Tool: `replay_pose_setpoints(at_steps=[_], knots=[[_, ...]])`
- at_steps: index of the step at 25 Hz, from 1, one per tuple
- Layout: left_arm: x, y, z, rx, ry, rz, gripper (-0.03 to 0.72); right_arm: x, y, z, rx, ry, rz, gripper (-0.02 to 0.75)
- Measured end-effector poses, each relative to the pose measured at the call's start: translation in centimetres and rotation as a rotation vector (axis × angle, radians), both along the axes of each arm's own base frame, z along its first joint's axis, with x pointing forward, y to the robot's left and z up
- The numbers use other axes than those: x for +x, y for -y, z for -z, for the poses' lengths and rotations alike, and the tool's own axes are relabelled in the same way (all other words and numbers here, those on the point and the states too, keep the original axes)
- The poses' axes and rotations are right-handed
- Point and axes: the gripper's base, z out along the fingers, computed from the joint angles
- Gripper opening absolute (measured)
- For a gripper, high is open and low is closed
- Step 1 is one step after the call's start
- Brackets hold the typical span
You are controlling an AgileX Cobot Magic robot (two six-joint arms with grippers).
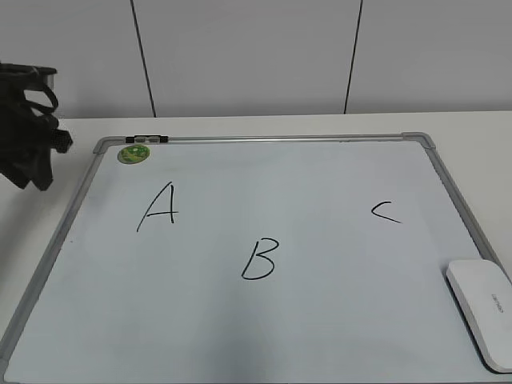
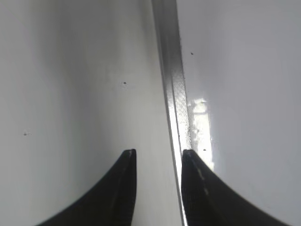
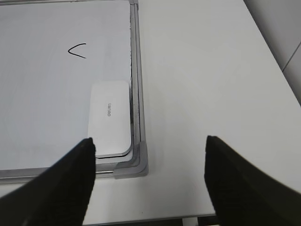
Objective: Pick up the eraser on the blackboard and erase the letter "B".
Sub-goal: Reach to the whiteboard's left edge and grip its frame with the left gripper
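The blackboard is a white board with a grey frame, lying flat on the white table. It bears a black "A", the letter "B" in the middle and a "C". The eraser, a white rounded block, lies in the board's near right corner and also shows in the right wrist view. My right gripper is wide open and empty, high up, still well short of the eraser. My left gripper has a narrow gap and is empty, over the board's left frame.
A round green magnet sits at the board's far left corner, next to a black clip on the frame. The left arm hangs at the far left edge. White table lies right of the board. A wall stands behind.
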Motion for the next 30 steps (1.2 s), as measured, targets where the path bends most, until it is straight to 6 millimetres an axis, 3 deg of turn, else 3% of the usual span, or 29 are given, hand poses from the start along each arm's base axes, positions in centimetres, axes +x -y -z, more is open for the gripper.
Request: replay_pose_setpoints(at_steps=[7,12,20,30], knots=[[1.0,0.3,4.4,-0.001,-0.07,0.008,0.243,0.0,0.0,0.0,0.0,0.0,0.0,0.536],[2.1,0.6,6.1,-0.024,-0.078,-0.004,0.243,0.0,0.0,0.0,0.0,0.0,0.0,0.536],[4.3,1.1,6.8,-0.05,-0.088,-0.029,0.243,0.0,0.0,0.0,0.0,0.0,0.0,0.536],[4.2,0.9,6.9,-0.034,-0.127,-0.057,0.243,0.0,0.0,0.0,0.0,0.0,0.0,0.536]])
